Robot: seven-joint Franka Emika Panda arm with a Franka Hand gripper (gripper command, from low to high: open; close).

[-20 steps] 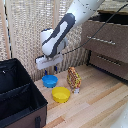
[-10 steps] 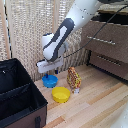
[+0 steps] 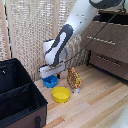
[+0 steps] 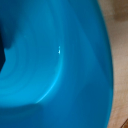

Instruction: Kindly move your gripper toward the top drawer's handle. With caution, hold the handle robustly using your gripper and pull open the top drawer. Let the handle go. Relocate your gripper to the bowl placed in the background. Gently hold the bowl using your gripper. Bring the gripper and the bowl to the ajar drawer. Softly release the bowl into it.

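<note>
Down low at the blue bowl point(image 3: 49, 81), the gripper point(image 3: 51, 73) — white block hanging from the bulky white arm point(image 3: 75, 27), right over the bowl's rim and seemingly touching it. Fingers showing below the hand in the exterior view, one dipping into the bowl; open. In the wrist view, nothing but the bowl's point(image 4: 60, 65) glossy blue inside filling almost the whole picture, with a dark blur at one edge and a sliver of pale wood floor point(image 4: 118, 60) at the other.

Bowl resting on the light wood floor point(image 3: 95, 107), close to the woven reed screen point(image 3: 32, 25) behind it. Just beside it, toward the camera, a yellow bowl point(image 3: 61, 94), near but apart. To the exterior view's right of the blue bowl, an upright orange patterned packet point(image 3: 74, 79), close to the gripper's side and standing between the blue bowl and the cabinet. To the exterior view's left, a large black fabric box point(image 3: 19, 97), open at the top, its wall near both bowls.

Farther off at the exterior view's right, the top drawer point(image 3: 105, 42) of a brown wooden cabinet with its slim silver handle point(image 3: 106, 40) — well apart from the gripper. Below it, a second drawer point(image 3: 110, 62) with a like handle. Whether the top drawer stands pulled out, hard to judge from here.
</note>
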